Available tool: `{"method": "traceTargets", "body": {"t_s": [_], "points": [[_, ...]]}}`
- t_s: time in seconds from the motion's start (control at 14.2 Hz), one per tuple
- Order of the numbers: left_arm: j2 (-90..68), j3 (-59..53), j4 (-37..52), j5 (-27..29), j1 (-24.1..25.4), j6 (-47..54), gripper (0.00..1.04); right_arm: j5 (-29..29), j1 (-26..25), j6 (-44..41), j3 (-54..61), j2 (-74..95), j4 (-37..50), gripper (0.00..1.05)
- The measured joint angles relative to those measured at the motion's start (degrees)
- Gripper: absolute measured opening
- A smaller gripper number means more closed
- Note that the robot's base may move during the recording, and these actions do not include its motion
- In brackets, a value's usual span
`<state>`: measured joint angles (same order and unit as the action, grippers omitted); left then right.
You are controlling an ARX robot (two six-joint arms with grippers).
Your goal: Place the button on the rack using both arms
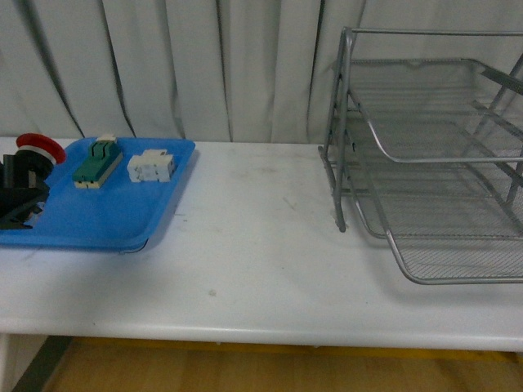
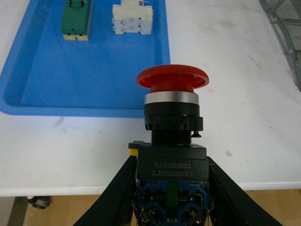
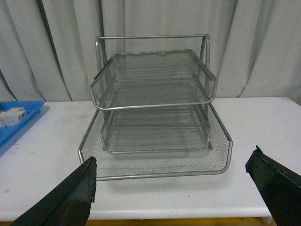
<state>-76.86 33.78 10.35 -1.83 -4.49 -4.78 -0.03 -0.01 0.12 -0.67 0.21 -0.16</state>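
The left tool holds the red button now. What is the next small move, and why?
Probably carry the button rightward toward the table's middle. The left tool is shut on it at the far left, near the blue tray, while the rack stands far right, before the open right tool.

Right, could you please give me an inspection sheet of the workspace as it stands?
Surface: white table, faintly scuffed.
Job's things: button held by its body in the left gripper; rack on the table's right, trays empty.
Clutter: blue tray holding green-topped switch and white terminal block.
Grippers: left gripper shut on button; right gripper open, facing rack.
Cables: nothing seen.
Surroundings: pale curtain behind, wooden floor below.
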Motion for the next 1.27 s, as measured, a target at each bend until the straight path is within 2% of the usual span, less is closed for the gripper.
{"method": "traceTargets", "body": {"t_s": [0.78, 0.99, 1.27], "points": [[0.0, -1.2, 1.3, 0.0, -1.3, 0.0, 0.36, 0.1, 0.0, 0.0, 0.0, 0.0, -0.1, 0.98], [-1.9, 0.2, 1.0, 0.4, -4.6, -1.1, 0.36, 0.1, 0.0, 0.0, 0.0, 0.0, -0.1, 0.98], [-8.1, 11.4, 0.4, 1.7, -12.5, -1.4, 0.36, 0.1, 0.0, 0.0, 0.0, 0.0, -0.1, 0.98]]}}
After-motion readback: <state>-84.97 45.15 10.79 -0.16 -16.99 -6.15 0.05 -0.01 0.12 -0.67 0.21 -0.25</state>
